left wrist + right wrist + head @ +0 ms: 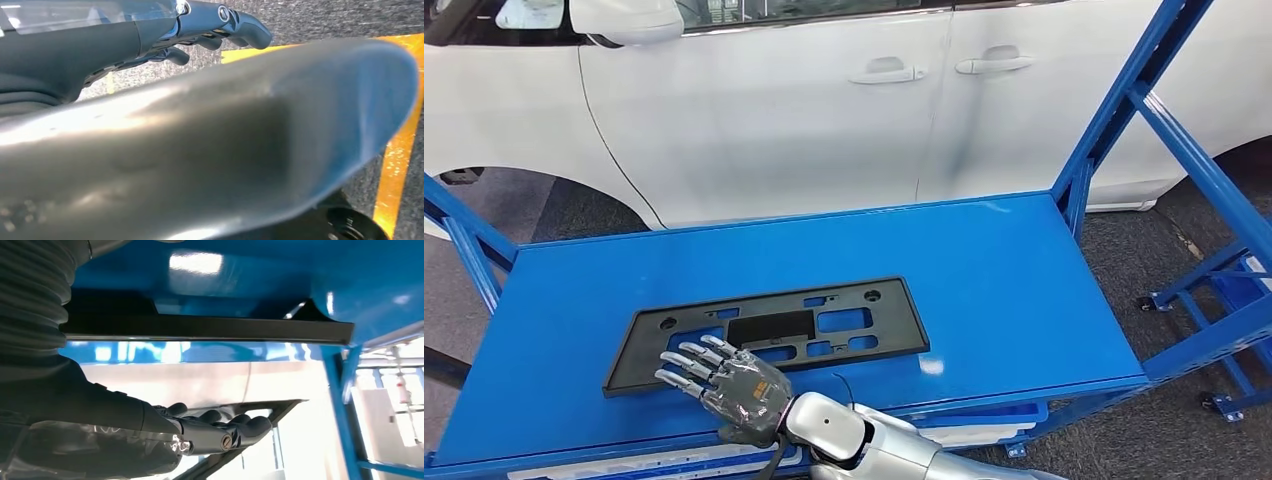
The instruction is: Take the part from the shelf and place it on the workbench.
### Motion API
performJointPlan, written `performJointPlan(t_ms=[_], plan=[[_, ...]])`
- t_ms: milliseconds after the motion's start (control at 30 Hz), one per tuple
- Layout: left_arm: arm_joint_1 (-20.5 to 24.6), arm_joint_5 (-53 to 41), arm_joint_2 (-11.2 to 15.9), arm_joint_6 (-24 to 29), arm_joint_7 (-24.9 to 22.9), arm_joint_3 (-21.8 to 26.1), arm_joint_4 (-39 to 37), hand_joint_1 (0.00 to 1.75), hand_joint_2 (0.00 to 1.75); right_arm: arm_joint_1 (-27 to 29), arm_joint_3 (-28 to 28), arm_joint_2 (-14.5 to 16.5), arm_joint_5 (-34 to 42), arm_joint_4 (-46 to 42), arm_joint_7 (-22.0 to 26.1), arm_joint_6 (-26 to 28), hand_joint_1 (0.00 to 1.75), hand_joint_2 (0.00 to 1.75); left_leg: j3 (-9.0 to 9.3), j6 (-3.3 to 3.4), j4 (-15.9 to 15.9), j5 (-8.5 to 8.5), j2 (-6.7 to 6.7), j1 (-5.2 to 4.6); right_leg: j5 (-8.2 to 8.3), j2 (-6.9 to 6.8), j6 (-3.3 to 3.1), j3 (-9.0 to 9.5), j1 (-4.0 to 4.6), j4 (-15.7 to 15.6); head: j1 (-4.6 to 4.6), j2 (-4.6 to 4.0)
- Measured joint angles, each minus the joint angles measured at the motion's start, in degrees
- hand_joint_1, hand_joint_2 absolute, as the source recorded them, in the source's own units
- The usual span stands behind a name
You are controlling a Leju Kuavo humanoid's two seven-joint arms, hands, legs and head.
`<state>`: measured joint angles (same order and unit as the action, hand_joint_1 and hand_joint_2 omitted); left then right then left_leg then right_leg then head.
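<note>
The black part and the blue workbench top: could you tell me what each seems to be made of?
The black part looks like moulded plastic, matte: thin, flat, with cut-out slots and holes. The workbench top looks like painted sheet metal, smooth and semi-glossy; light glints off it.

No readable text

We find no lettering, label, brand mark or number that can be read in any view: the black plastic part (769, 333) on the blue workbench (1014, 290) bears none that we can make out, and neither does the white car (804, 100) behind it.
</note>
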<state>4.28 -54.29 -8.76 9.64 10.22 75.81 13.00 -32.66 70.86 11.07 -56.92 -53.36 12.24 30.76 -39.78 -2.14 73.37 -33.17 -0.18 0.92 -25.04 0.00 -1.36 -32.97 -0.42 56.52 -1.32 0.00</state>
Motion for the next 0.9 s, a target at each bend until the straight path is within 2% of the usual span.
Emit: performJointPlan(t_ms=[33,100,133,167,300,333,400,433,467,500,533,567,600,667,733,800,833,900], plan=[[-0.01,-0.16,0.08,0.0,-0.09,-0.03,0.0,0.0,0.0,-0.09,-0.41,0.7,-0.53,1.23,-0.71,0.64,0.0,1.75,0.71,-0.16,-1.79,1.6,0.01,0.18,-0.11,0.05,0.08,0.02,-0.05,0.16,-0.01,0.0],[0.06,-0.46,0.26,-0.03,-0.13,-0.14,0.0,0.0,0.0,-0.56,-1.39,2.12,-1.53,3.48,-2.06,1.64,0.0,1.75,4.28,-0.37,-9.48,5.52,0.03,0.53,-0.48,0.19,0.47,0.02,-0.14,0.67,0.0,0.0],[0.14,-0.59,0.34,-0.1,-0.13,-0.21,0.0,0.0,0.0,-0.94,-1.82,2.74,-1.92,4.45,-2.58,1.95,0.0,1.75,5.8,-0.18,-12.76,6.71,-0.06,0.54,-0.67,0.28,0.75,-0.06,-0.07,0.98,0.0,0.0],[0.2,-0.71,0.37,-0.22,-0.12,-0.27,0.0,0.0,0.0,-1.35,-2.27,3.33,-2.28,5.48,-3.01,2.15,0.0,1.75,6.65,0.1,-14.67,7.19,-0.15,0.5,-0.76,0.33,1.04,-0.17,0.02,1.2,0.05,0.0],[0.13,-1.32,0.59,-0.73,-0.11,-0.45,0.0,0.0,0.0,-2.77,-4.0,5.15,-3.96,10.18,-5.08,2.33,0.0,1.75,6.74,1.77,-15.38,7.39,-0.29,0.31,-1.19,0.35,2.13,-0.56,0.06,1.82,0.22,0.0],[0.16,-1.49,0.66,-0.83,-0.11,-0.5,0.0,0.0,0.0,-3.15,-4.47,5.52,-4.5,11.49,-5.67,2.4,0.0,1.75,6.75,2.16,-15.52,7.52,-0.26,0.37,-2.19,0.31,2.37,-1.18,-0.01,3.25,0.24,0.0],[0.25,-1.64,0.77,-0.98,-0.1,-0.61,0.0,0.0,0.0,-3.72,-5.32,5.92,-5.36,13.92,-6.43,2.71,0.0,1.75,6.68,2.72,-15.63,7.64,-0.2,0.31,-5.74,0.24,2.71,-4.16,-0.11,9.79,0.31,0.0],[0.24,-1.67,0.81,-1.03,-0.1,-0.67,0.0,0.0,0.0,-3.84,-5.65,6.03,-5.61,15.0,-6.59,2.91,0.14,1.75,6.6,2.86,-15.61,7.64,-0.18,0.21,-7.49,0.23,2.79,-6.16,-0.11,13.96,0.32,0.0],[0.2,-1.68,0.85,-1.06,-0.1,-0.72,0.0,0.0,0.0,-3.91,-5.89,6.07,-5.76,15.9,-6.69,3.11,0.49,1.75,6.58,2.94,-15.59,7.63,-0.16,0.09,-8.47,0.23,2.8,-7.72,-0.11,17.17,0.34,0.0],[0.17,-1.7,0.87,-1.1,-0.1,-0.75,0.0,0.0,0.0,-4.0,-6.04,6.15,-5.97,16.65,-6.88,3.2,0.92,1.75,6.6,2.97,-15.57,7.62,-0.16,-0.03,-8.37,0.23,2.69,-8.36,-0.08,18.43,0.35,0.01],[0.15,-1.74,0.89,-1.13,-0.1,-0.79,0.0,0.0,0.0,-4.15,-6.17,6.28,-6.31,17.4,-7.26,3.19,1.36,1.75,6.66,2.98,-15.56,7.61,-0.18,-0.16,-7.2,0.23,2.45,-7.88,0.0,17.36,0.36,0.01],[0.17,-1.82,0.91,-1.2,-0.1,-0.83,0.0,0.0,0.0,-4.35,-6.34,6.47,-6.79,18.16,-7.88,3.11,1.65,1.75,6.76,2.99,-15.56,7.6,-0.22,-0.3,-5.22,0.23,2.04,-6.26,0.12,14.04,0.36,0.01],[0.21,-1.92,0.9,-1.3,-0.1,-0.9,-0.01,0.0,0.0,-4.6,-6.57,6.66,-7.37,19.02,-8.69,2.97,1.74,1.75,6.84,2.99,-15.57,7.59,-0.25,-0.39,-3.27,0.22,1.46,-4.13,0.34,9.65,0.34,0.01],[0.26,-2.09,0.87,-1.5,-0.1,-1.09,-0.02,0.0,0.0,-5.22,-7.3,6.91,-8.49,20.87,-10.4,2.83,1.75,1.75,6.77,2.73,-15.52,7.6,-0.29,-0.56,-1.03,0.01,0.59,-0.96,0.84,2.92,0.36,0.0],[0.2,-2.19,0.87,-1.61,-0.1,-1.22,-0.02,0.0,0.0,-5.84,-8.26,6.92,-9.61,22.59,-11.77,2.9,1.75,1.75,6.66,2.19,-15.6,7.66,-0.24,-0.52,-0.84,-0.11,0.4,-0.38,1.17,1.32,0.49,0.0],[0.14,-2.26,0.96,-1.67,-0.09,-1.26,-0.02,0.0,0.0,-6.25,-9.46,6.81,-10.96,23.96,-12.68,3.07,1.75,1.75,6.76,1.62,-15.56,7.49,-0.16,-0.48,-0.43,-0.06,0.22,-0.08,0.88,0.64,0.58,0.0],[0.14,-2.28,1.01,-1.7,-0.05,-1.27,-0.02,0.0,0.0,-6.39,-10.14,6.75,-11.68,24.53,-13.01,3.12,1.75,1.75,6.45,1.37,-14.67,6.77,-0.14,-0.5,-0.19,-0.09,0.05,0.16,0.65,0.2,0.54,0.01],[0.12,-2.27,1.09,-1.79,0.11,-1.27,-0.02,0.0,0.0,-6.53,-11.39,6.6,-12.75,25.43,-13.5,3.11,1.75,1.75,4.06,0.93,-9.15,3.48,-0.14,-0.34,0.11,-0.19,-0.16,0.43,0.35,-0.35,0.49,0.0]])
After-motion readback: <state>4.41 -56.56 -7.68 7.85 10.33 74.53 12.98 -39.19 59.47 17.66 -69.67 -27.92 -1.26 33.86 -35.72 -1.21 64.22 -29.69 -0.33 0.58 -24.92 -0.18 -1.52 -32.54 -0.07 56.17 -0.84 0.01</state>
